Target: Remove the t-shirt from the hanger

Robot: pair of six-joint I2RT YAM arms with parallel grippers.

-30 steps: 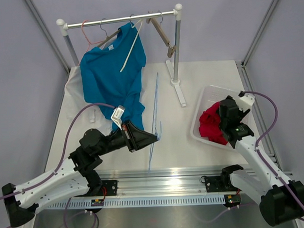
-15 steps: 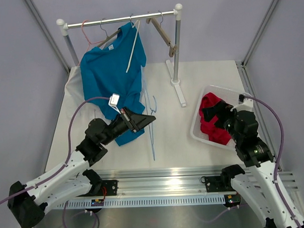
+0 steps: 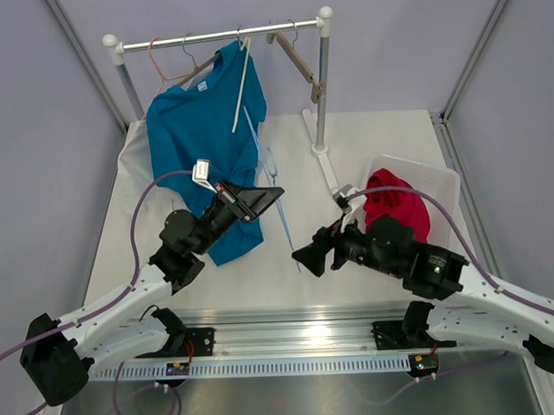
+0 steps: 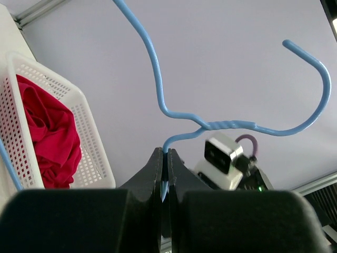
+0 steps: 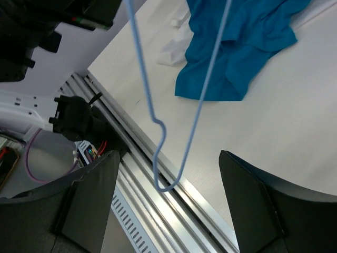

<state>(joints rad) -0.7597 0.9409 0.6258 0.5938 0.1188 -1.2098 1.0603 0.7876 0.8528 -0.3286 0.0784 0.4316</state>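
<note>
On the left, my left arm (image 3: 196, 238) reaches up and to the right over the table (image 3: 375, 140). Its jaws are pressed together on the blue wire hanger (image 4: 226, 125), pinching the wire just below the twisted neck. The teal t-shirt (image 3: 206, 137) lies behind and to the left of those jaws. Its collar is up at the rack (image 3: 216, 35) and its hem is spread on the table under my left arm. The blue wire looks bare to me, so I judge the shirt is not on it. Which of the hangers on the rail carries the shirt, I cannot tell. From the top view, the blue hanger's long axis runs from the far side by the rack toward the near edge, drifting slightly right, with a shoulder corner at the near end. That shoulder end is what the next move turns on. That corner hangs just beside the jaws of my right arm (image 3: 397, 249), on their left, and the right wrist view shows it dangling in front of them. Those jaws are spread apart with nothing between them, so the right arm is the nearer one to take that corner. Farther right, the white basket (image 3: 440, 179) holds a red garment (image 3: 400, 203).
</note>
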